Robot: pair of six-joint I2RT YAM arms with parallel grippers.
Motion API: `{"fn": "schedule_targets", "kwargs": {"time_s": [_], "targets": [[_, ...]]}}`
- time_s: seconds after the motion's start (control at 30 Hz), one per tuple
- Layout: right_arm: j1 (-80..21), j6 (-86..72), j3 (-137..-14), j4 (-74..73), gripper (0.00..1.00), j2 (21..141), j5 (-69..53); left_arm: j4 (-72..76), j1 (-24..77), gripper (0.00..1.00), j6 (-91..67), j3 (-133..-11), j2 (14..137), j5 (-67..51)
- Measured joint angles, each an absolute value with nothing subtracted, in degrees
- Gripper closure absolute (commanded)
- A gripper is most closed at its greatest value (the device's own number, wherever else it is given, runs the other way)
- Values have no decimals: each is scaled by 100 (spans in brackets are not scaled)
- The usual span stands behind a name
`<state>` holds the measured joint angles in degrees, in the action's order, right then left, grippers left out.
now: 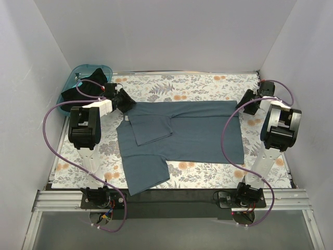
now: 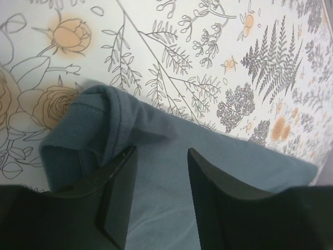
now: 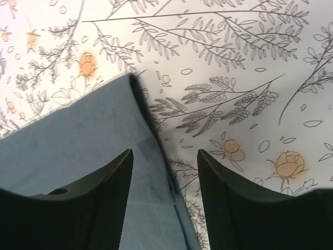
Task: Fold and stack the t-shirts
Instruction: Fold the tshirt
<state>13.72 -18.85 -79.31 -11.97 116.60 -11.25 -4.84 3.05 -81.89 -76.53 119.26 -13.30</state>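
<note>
- The tabletop wears a slick-looking floral cover. If either arm drags instead of lifting, I'd expect the whole garment to slide and lose its square.
- The slate blue-grey t-shirt lies flat across the middle, neck to the left and hem to the right. One sleeve is turned in over the chest, and the other is spread toward the near edge. The fold is only part done. An uneven lift at the two far corners would skew the crease or shake the tucked sleeve loose.
- The teal basket sits at the far left corner, just beyond the left arm. A wide swing back could knock it.
- The black t-shirt is heaped in that basket, not yet folded. A gripper passing close might snag it.
- The left jaws stand apart over the shirt's far shoulder corner, gripping nothing. Bunched cloth rides against one finger, so closing here may catch several layers or only the roll.
- The right jaws are likewise parted and empty, straddling the hem edge at the far right corner. The cloth lies flat, so a shallow pinch may slip off the single layer.
- The neck label is small and pale, near the collar. It could end up showing if the fold goes the wrong way.
</note>
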Motion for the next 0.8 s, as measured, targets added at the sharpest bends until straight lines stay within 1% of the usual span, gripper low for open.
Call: {"fn": "schedule_targets", "kwargs": {"time_s": [0.1,0.23,0.4,0.5,0.57,0.67,0.8], "targets": [[1319,-1887,-7891,-1197,50,11522,-1192,-615,331,48,-8001,-7793,11928,-1326],[1157,-1890,-7712,-1197,50,11002,-1221,-766,386,43,-7791,-7850,11834,-1247],[873,-1894,-7467,-1107,50,10344,-1302,-1031,495,43,-7564,-7787,11144,-1013],[707,-1914,-7341,-1026,50,10235,-1363,-1017,661,43,-7428,-7682,10569,-847],[591,-1933,-7244,-1013,50,10243,-1378,-982,792,45,-7356,-7636,10350,-768],[499,-1959,-7155,-1028,51,10291,-1420,-913,956,47,-7277,-7623,10381,-740],[484,-2003,-7155,-985,51,10497,-1483,-930,998,47,-7218,-7605,10794,-716]]}}
